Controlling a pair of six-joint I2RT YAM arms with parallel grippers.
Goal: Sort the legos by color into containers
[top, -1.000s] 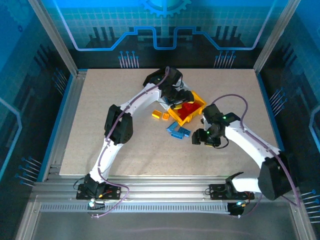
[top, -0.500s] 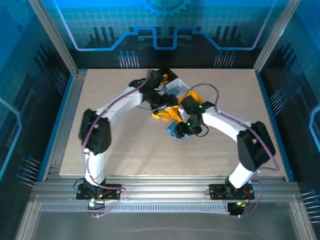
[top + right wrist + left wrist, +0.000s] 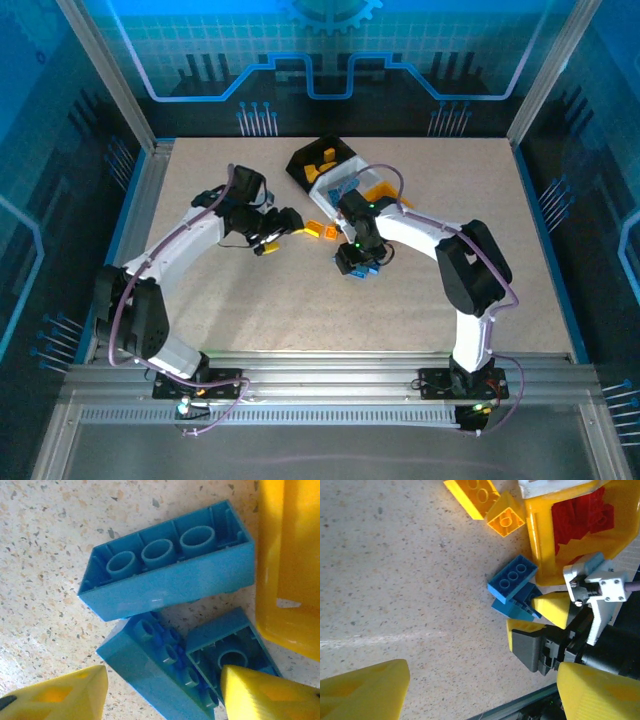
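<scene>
And we're moving; a second ago my left claw [image 3: 482, 680] hung over the bins, and now that arm has swung out to the left, over bare table [image 3: 395, 580]; its fingers stand wide apart with nothing between them. My right claw [image 3: 162, 690] has gone the other way, in from the right side and down over the blue bricks [image 3: 170, 575], which sit just in front of the yellow bin [image 3: 542, 545]; its fingers are spread, not clamped on anything, one on each side of the lower bricks.

Nothing legible on the studs; too blurred to read.

From above, the black bin [image 3: 305, 168] now sits uncovered with a yellow-orange piece in it, and the white bin [image 3: 362, 169] beside it shows blue; my right arm lies across the yellow bin. The left wrist camera looks into that bin and finds red bricks [image 3: 580, 520]; it also catches two yellow bricks [image 3: 472, 495] loose on the table, touching each other, just beside the bin's corner.

The right wrist camera gives the detail: three blue bricks in a huddle; the long one lies underside up, tubes showing; one lies studs up; a small one is underside up, its corner under my right finger; touching or not, I cannot tell.
</scene>
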